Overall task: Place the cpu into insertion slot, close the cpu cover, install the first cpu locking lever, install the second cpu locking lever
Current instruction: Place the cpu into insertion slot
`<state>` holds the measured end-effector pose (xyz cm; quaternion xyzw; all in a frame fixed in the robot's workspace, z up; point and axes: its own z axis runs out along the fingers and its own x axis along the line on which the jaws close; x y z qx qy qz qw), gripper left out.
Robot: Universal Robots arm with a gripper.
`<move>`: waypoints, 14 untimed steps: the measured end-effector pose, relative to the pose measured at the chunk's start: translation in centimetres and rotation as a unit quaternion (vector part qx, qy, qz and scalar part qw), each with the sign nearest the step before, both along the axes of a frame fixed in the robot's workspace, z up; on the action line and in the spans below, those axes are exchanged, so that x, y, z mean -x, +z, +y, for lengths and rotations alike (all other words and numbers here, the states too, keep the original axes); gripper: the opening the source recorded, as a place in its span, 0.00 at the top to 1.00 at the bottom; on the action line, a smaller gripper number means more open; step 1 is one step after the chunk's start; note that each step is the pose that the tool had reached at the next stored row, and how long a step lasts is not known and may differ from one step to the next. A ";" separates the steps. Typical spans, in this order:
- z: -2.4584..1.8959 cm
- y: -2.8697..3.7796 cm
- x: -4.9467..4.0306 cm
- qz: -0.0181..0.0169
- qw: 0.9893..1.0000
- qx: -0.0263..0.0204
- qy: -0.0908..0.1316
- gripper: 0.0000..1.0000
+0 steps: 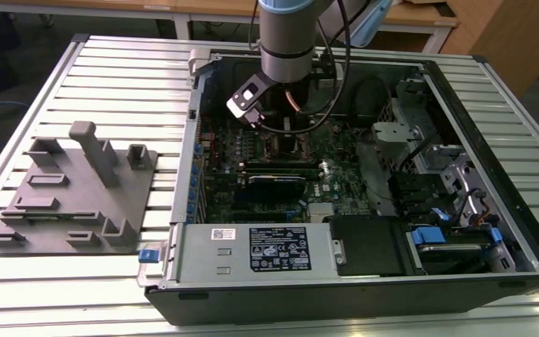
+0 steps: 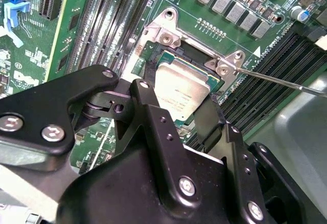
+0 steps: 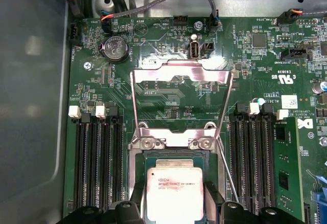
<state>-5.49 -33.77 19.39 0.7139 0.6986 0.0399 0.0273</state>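
Observation:
The cpu (image 3: 174, 188), a flat square chip with a silvery top, lies over the insertion slot (image 3: 173, 155) on the green motherboard. My gripper (image 3: 174, 207) is low over it, with a black finger (image 3: 137, 203) against each side of the chip, so it is shut on the cpu. In the second wrist view the cpu (image 2: 181, 88) sits between the same fingers (image 2: 148, 106), level with the slot frame (image 2: 176, 59). The cpu cover (image 3: 179, 73) stands raised behind the slot. A thin locking lever (image 2: 286, 82) sticks out free beside the slot. In the exterior view my arm (image 1: 293, 42) reaches down into the case.
Long black memory slots (image 3: 97, 157) flank the socket on both sides. A coin battery (image 3: 115, 47) and cable plugs lie beyond the cover. The open computer case (image 1: 494, 140) holds a power supply (image 1: 250, 249) and drive bays. A grey fixture plate (image 1: 73, 189) rests on the table at the exterior view's left.

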 end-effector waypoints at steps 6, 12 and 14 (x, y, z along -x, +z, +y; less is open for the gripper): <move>0.01 -0.05 0.00 0.000 1.000 0.000 0.000 0.46; 0.01 -0.06 -0.09 0.000 1.000 0.000 0.000 0.46; 0.00 -0.06 -0.10 0.000 1.000 0.000 0.000 0.46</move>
